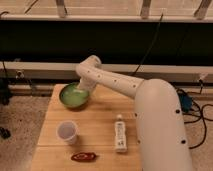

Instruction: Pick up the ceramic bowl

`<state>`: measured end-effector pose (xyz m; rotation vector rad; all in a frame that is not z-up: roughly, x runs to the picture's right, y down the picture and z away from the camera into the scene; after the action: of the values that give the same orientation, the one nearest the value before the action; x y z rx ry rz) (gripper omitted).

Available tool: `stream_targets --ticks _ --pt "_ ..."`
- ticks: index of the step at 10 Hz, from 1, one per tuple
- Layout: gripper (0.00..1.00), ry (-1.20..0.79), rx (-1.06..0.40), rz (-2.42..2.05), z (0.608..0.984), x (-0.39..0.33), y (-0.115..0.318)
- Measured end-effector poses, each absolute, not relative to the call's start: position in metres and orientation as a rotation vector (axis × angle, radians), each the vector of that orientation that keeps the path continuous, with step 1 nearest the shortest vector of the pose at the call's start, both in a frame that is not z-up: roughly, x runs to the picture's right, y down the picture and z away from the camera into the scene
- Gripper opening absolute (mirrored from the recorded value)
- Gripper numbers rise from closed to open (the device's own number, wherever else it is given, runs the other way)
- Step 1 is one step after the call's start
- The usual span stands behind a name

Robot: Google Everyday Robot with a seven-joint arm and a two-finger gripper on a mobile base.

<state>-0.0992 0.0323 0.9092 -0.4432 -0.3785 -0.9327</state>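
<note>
The green ceramic bowl (73,96) sits at the far left of the wooden table (100,125), glossy with a paler inside. My gripper (84,89) is at the end of the white arm, down at the bowl's right rim and partly over its inside. The arm's wrist hides the fingers. The arm stretches from the lower right across the table to the bowl.
A translucent whitish cup (67,132) stands in front of the bowl. A white tube (120,133) lies mid-table. A red packet (83,157) lies near the front edge. A dark wall and cables run behind the table.
</note>
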Motion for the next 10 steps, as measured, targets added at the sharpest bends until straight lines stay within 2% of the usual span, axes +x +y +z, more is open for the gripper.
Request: stream_targets --ticks 8,10 --pt "0.8 -0.399 -0.55 -0.987 0.936 -0.104 0.07" --pt "0.7 -0.408 -0.574 -1.0 0.941 -0.105 0.075"
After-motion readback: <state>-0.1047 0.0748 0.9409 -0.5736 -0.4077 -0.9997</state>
